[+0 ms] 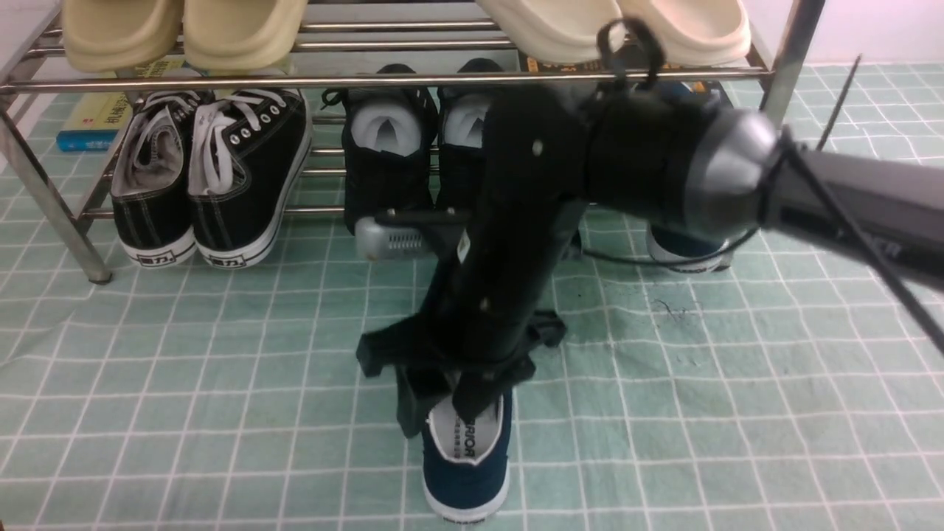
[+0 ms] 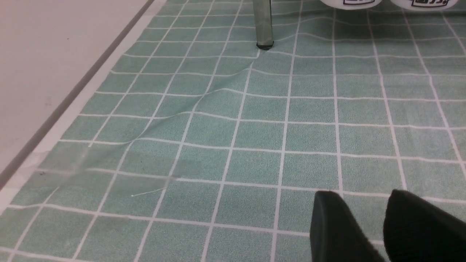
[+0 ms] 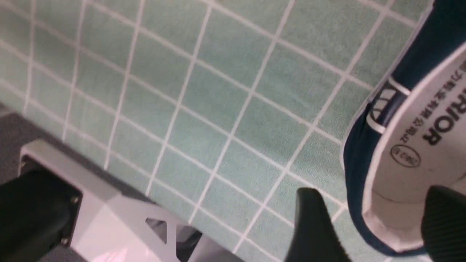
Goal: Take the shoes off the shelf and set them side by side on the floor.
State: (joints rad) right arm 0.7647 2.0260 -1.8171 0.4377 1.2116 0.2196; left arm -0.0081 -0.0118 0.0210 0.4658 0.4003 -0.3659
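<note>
We see the right gripper (image 1: 442, 402) released, jaws astride the heel rim of one navy shoe (image 1: 466, 472) on the floor (image 1: 221, 413) near its front edge; its mate (image 1: 686, 249) sits at the right end of the shelf (image 1: 369, 80). Light, soft canvas (we guess): pinch the stiffer heel collar.

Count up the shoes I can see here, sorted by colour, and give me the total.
Tan slippers: 2
Cream slippers: 2
Black lace-up sneakers: 2
All-black shoes: 2
Navy slip-ons: 2, one partly hidden
Total: 10
</note>
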